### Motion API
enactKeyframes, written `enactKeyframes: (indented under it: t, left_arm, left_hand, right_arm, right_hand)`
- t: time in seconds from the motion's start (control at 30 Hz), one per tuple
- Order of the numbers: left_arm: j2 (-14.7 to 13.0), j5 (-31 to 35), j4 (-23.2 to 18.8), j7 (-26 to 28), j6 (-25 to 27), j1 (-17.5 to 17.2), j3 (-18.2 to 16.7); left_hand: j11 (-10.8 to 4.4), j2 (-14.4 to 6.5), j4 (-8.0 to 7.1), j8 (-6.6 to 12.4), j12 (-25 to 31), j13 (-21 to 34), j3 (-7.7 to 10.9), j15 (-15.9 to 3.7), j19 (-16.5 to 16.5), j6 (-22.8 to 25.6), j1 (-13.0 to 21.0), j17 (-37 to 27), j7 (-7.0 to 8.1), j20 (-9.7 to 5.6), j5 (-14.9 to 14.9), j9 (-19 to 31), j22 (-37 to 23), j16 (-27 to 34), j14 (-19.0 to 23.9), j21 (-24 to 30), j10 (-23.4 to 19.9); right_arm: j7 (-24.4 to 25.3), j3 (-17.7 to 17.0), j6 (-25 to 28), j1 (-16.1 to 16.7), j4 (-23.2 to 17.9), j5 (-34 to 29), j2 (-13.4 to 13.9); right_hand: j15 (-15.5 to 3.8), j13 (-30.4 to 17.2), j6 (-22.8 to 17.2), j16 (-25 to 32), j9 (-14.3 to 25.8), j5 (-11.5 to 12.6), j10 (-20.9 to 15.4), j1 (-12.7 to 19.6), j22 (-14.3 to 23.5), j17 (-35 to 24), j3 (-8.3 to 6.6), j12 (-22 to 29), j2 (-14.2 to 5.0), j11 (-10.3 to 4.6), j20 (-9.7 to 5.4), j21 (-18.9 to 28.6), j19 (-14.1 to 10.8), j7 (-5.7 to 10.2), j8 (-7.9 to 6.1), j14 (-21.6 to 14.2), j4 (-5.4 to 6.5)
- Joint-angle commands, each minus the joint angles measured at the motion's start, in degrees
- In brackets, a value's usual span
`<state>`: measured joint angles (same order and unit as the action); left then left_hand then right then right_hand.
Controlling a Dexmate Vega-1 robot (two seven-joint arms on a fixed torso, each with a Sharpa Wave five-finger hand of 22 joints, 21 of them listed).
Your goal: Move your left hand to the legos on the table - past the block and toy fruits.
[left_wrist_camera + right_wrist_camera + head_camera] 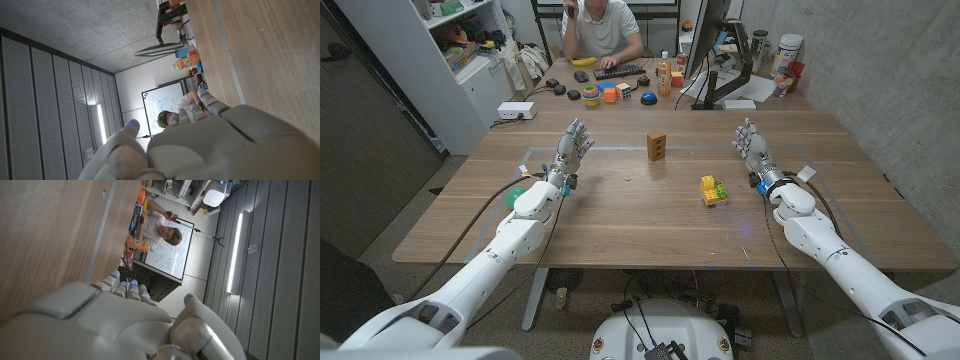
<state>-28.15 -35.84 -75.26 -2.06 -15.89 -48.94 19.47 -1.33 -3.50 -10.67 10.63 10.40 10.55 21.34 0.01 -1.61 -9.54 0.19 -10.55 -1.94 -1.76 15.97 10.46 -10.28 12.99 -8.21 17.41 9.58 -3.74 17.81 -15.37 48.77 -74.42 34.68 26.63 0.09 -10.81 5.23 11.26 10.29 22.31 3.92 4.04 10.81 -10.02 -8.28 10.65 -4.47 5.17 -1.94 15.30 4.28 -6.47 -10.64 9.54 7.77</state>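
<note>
The left hand point(570, 152) hovered at about nine o'clock above the wooden table point(620, 215), held on its edge with its fingers stretched out toward the far side, a little apart, and nothing in them. Across from it, at about three o'clock, the right hand point(754, 152) mirrored that pose, fingers likewise extended, slightly spread and holding nothing. The legos point(713, 190), a small yellow and green cluster, sat on the bare wood a bit toward four o'clock from the table's middle, nearer the right hand than the left and well apart from both. The wooden block point(656, 146) stood upright toward twelve o'clock from the middle, between the two hands and clear of the legos. Something green point(518, 194) peeked out beside the left forearm near the table's left edge (too hidden to tell what it was). At the far end, a person point(601, 28) sat at an adjoining desk with a keyboard point(620, 71), a banana point(584, 61) and a scatter of small coloured toys point(610, 94) in front of them. From the left wrist, the palm side of the left hand point(215, 145) showed against the table point(260, 55).
</note>
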Motion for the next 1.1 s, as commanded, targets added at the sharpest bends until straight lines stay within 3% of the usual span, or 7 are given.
enactKeyframes:
  t: [0.03,0.17,0.27,0.3,0.4,0.53,1.1]
  left_arm:
    - [3.6,4.2,-1.2,-2.1,2.2,-1.7,-4.9]
    - [4.6,6.9,-1.8,-1.2,2.2,-2.3,-5.9]
    - [5.1,9.7,-3.6,1.2,2.9,-3.2,-6.3]
    - [5.2,10.8,-3.8,1.6,2.6,-3.4,-6.3]
    - [5.7,14.7,-4.7,3.9,1.4,-3.8,-6.2]
    - [6.0,20.6,-6.1,6.5,-0.8,-4.2,-5.5]
    - [6.1,40.8,-10.4,11.3,-5.0,-2.9,-1.1]
  left_hand:
    - [0.09,-6.1,0.00,0.28,0.3,0.2,0.32,0.03,-0.2,-1.9,0.0,-0.3,-0.03,-0.84,0.2,0.1,-0.2,0.3,-0.5,0.3,1.6]
    - [-0.24,-6.1,0.01,0.39,0.4,0.2,0.29,-0.04,-0.4,-1.6,0.0,-0.3,0.48,-0.79,0.2,0.1,-0.2,0.3,-0.3,0.3,1.4]
    - [-1.61,-4.4,0.80,1.14,0.8,0.2,-0.52,0.78,-2.1,1.6,0.5,0.0,6.38,7.19,0.3,0.2,-0.1,0.7,1.7,-0.4,-0.7]
    - [-2.09,-3.8,1.11,1.24,0.9,0.2,-0.73,1.71,-2.3,2.3,0.8,0.0,7.58,8.83,0.4,0.2,-0.1,0.8,2.3,-0.6,-1.3]
    - [-2.85,0.1,3.62,1.79,1.4,0.3,-1.74,1.34,-4.1,5.5,2.8,0.2,11.68,10.65,0.5,0.1,0.0,1.1,4.5,-1.2,-4.0]
    - [-3.37,2.4,5.94,2.24,1.7,0.4,-2.07,0.94,-5.4,8.3,5.0,0.2,14.25,9.54,0.8,0.2,0.0,1.2,6.4,-1.7,-6.2]
    - [-4.52,4.0,10.00,2.31,1.6,0.5,-1.50,-0.54,-6.8,10.9,9.7,0.1,14.61,7.44,1.4,0.4,0.0,1.0,8.0,-2.8,-8.4]
  right_arm:
    - [-5.9,-9.7,3.8,1.6,-0.2,-8.5,-7.8]
    - [-7.6,-12.4,4.8,2.0,-0.4,-11.1,-10.1]
    - [-8.7,-14.0,5.0,2.1,-0.4,-13.0,-11.4]
    - [-8.9,-14.6,5.4,2.2,-0.6,-13.3,-11.9]
    - [-9.7,-15.9,5.8,2.3,-0.8,-14.7,-13.0]
    - [-10.8,-17.2,6.2,2.2,-0.7,-16.1,-14.3]
    - [-13.1,-20.7,6.6,2.2,-1.1,-19.6,-16.9]
  right_hand:
    - [-0.02,-0.3,0.2,0.3,0.3,0.4,0.1,0.1,0.1,-0.3,-0.26,0.4,-0.33,0.30,-1.96,0.3,0.3,-0.41,-0.24,0.5,0.18]
    - [-0.03,-0.3,0.1,0.3,0.3,0.4,0.0,0.1,0.1,-0.3,-0.22,0.4,-0.34,0.35,-1.89,0.2,0.3,-0.42,-0.26,0.5,0.20]
    - [-0.03,-0.3,0.1,0.3,0.3,0.4,0.0,0.1,0.1,-0.3,-0.19,0.4,-0.34,0.33,-1.89,0.2,0.3,-0.37,-0.26,0.5,0.21]
    - [-0.01,-0.3,0.1,0.3,0.3,0.4,0.0,0.1,0.1,-0.3,-0.18,0.4,-0.34,0.34,-1.88,0.2,0.3,-0.38,-0.26,0.5,0.21]
    - [-0.03,-0.3,0.0,0.3,0.3,0.4,0.0,0.1,0.1,-0.3,-0.14,0.4,-0.35,0.44,-1.90,0.2,0.3,-0.40,-0.29,0.5,0.22]
    - [-0.05,-0.3,0.0,0.3,0.3,0.4,-0.1,0.1,0.1,-0.3,-0.09,0.5,-0.34,0.44,-1.91,0.1,0.2,-0.44,-0.31,0.5,0.23]
    - [-0.07,-0.3,-0.1,0.4,0.3,0.4,-0.3,0.1,0.1,-0.3,0.15,0.5,-0.32,0.51,-1.87,0.0,0.1,-0.45,-0.34,0.3,0.27]
